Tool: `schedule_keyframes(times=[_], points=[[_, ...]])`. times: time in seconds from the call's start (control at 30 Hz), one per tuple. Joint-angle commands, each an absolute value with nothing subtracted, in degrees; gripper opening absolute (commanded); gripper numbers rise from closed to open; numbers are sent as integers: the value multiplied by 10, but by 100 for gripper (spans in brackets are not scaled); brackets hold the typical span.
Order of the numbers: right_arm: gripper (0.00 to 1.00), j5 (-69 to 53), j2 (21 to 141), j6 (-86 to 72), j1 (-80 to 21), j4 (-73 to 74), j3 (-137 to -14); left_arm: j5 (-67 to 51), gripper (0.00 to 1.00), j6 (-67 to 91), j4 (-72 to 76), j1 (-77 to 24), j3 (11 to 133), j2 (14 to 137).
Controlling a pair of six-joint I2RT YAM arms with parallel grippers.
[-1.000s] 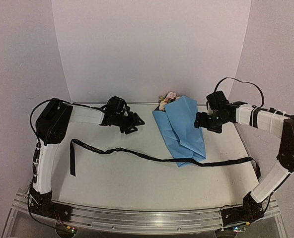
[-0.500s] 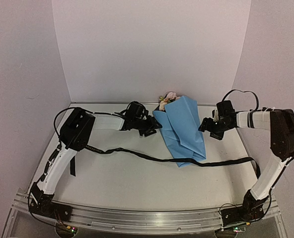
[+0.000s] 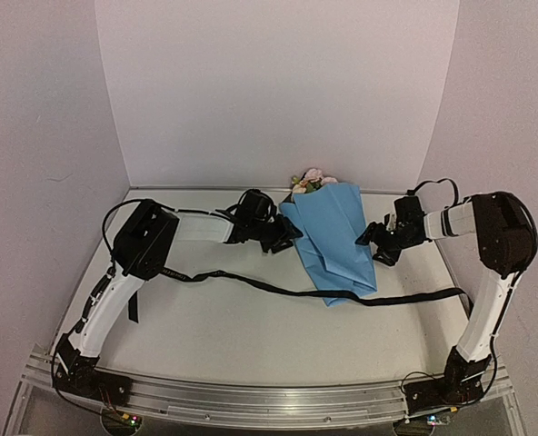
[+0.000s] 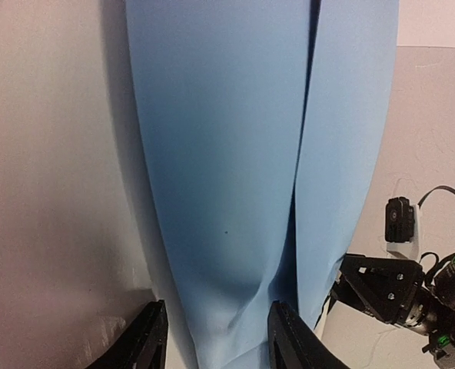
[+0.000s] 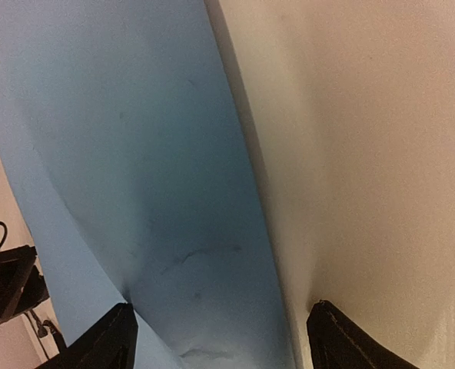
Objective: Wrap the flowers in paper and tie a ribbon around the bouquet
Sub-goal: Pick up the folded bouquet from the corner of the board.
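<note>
The light blue paper [image 3: 334,238] lies folded lengthwise over the flowers [image 3: 312,180], whose pale rose heads stick out at its far end. The black ribbon [image 3: 251,283] runs loose across the table and passes by the paper's near tip. My left gripper [image 3: 285,234] sits at the paper's left edge. In the left wrist view a bulging fold of paper [image 4: 227,192] lies between the open left gripper [image 4: 217,327], with the left finger clear of it. My right gripper [image 3: 371,238] is at the right edge, wide open [image 5: 221,327] over the paper's edge [image 5: 158,192] and bare table.
White walls [image 3: 278,91] close the table on three sides, close behind the flowers. A metal rail [image 3: 251,400] runs along the near edge. One ribbon end [image 3: 131,304] hangs toward the front left; the other loops at the right [image 3: 464,300].
Both arms swung inward to the paper's two sides. The left jaws narrowed around the left fold, and the paper bundle's far edge has shifted slightly.
</note>
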State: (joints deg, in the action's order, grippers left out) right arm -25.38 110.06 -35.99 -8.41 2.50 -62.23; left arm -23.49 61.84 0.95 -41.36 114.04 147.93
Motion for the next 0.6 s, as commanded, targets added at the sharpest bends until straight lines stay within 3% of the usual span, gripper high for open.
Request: schedule_keyframes(times=[0.0, 0.27, 0.37, 0.57], points=[[79, -309, 1127, -388, -87, -12, -640, -244, 46, 639, 32, -419, 1165, 1507], [69, -310, 1148, -370, -107, 5, -677, -263, 38, 647, 40, -419, 1219, 1537], [63, -282, 1149, -349, -119, 40, -698, -274, 34, 647, 39, -419, 1246, 1551], [60, -198, 1134, -306, -147, 94, -725, -285, 27, 640, 33, -419, 1288, 1570]])
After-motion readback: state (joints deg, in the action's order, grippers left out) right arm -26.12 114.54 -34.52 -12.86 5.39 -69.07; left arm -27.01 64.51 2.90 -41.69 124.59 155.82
